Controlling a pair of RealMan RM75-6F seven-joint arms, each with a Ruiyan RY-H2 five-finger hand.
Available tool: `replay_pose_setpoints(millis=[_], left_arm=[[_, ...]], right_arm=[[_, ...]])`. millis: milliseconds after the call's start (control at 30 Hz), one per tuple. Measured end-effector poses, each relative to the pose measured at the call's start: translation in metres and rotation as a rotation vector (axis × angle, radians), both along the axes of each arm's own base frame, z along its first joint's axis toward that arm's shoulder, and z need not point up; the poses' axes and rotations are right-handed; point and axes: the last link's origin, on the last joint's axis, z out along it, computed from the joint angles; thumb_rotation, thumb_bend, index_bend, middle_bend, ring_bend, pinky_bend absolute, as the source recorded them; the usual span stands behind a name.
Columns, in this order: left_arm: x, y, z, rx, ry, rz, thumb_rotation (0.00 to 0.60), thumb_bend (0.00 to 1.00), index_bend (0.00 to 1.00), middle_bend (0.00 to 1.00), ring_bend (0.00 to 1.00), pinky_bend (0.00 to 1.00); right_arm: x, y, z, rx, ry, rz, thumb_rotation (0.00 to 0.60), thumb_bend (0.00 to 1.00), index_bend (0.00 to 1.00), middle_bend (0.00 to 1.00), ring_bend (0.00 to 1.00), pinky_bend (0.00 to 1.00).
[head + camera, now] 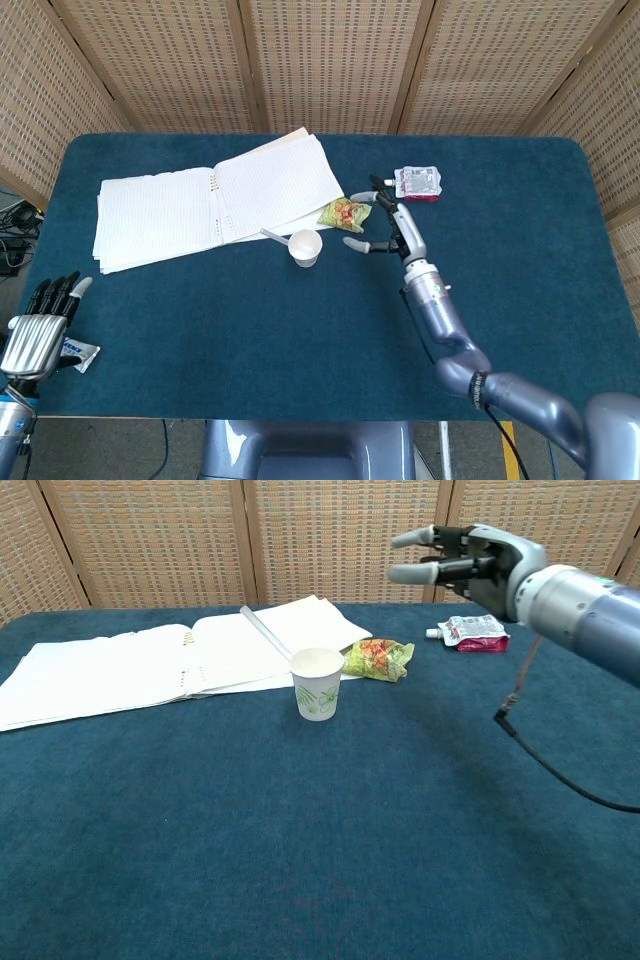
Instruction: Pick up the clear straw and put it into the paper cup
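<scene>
The right hand hangs above the table with its fingers spread and nothing in them. Off toward its fingertip side and lower down stands the paper cup, well apart from it, and the clear straw sits in that cup, leaning away from the hand over the open notebook beyond. Between the hand and the cup, near the cup, lies a crumpled green snack wrapper. Just beyond the hand on the table lies a small pink pouch. The left hand shows only in the head view, at the table's near edge, empty, fingers apart, beside a small white packet.
</scene>
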Motion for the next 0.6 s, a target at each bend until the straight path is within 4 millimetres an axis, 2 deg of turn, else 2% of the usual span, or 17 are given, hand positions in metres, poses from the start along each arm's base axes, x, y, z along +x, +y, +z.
replay_pose_setpoints(millis=[167,367,467,600], left_arm=[[0.002,-0.001,0.002,0.009,0.004,-0.003,0.6,0.08,0.0,0.0,0.0,0.0],[0.01,-0.003,0.001,0.005,0.008,-0.028,0.6,0.08,0.0,0.0,0.0,0.0],[0.011,-0.005,0.0,0.0,0.023,-0.03,0.6,0.08,0.0,0.0,0.0,0.0],[0.014,-0.007,0.0,0.005,0.034,-0.038,0.6,0.08,0.0,0.0,0.0,0.0]], right_arm=[[-0.051,0.017,0.032,-0.06,0.308,0.014,0.6,0.23,0.16,0.0,0.0,0.0],[-0.114,0.055,0.055,-0.116,0.71,-0.004,0.6,0.2,0.01,0.0,0.0,0.0],[-0.142,0.081,0.068,-0.152,0.929,-0.018,0.6,0.2,0.0,0.0,0.0,0.0],[-0.174,0.127,0.091,-0.214,1.166,-0.065,0.6,0.2,0.0,0.0,0.0,0.0]])
